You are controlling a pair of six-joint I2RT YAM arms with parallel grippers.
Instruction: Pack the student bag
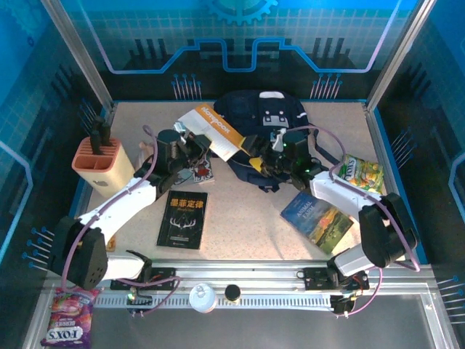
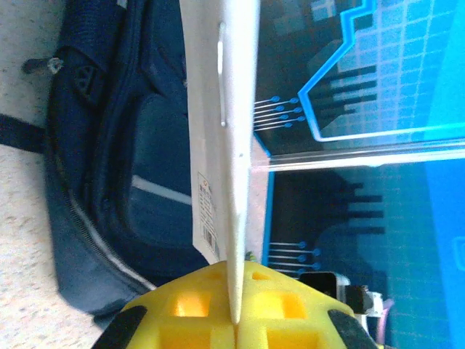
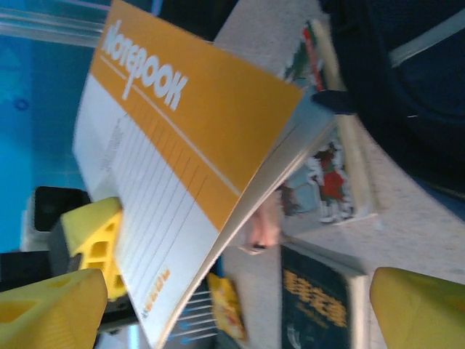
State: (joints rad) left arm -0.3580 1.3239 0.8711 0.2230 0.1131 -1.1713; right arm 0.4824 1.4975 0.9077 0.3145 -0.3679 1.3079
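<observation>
The left gripper is clamping the notebook by the student bag at the table's far edge — the right gripper, gaping and empty, is probably about to take the notebook from the left one.

A speckled beige table lies under the left fingers. Beyond their tips rise blue walls printed with a grid, circuit lines and a gear, lit bright. Silver posts stand at the far corners, to either side of them

Speckled table under student bag, black book, landscape book, green snack packet, peach holder.
</observation>
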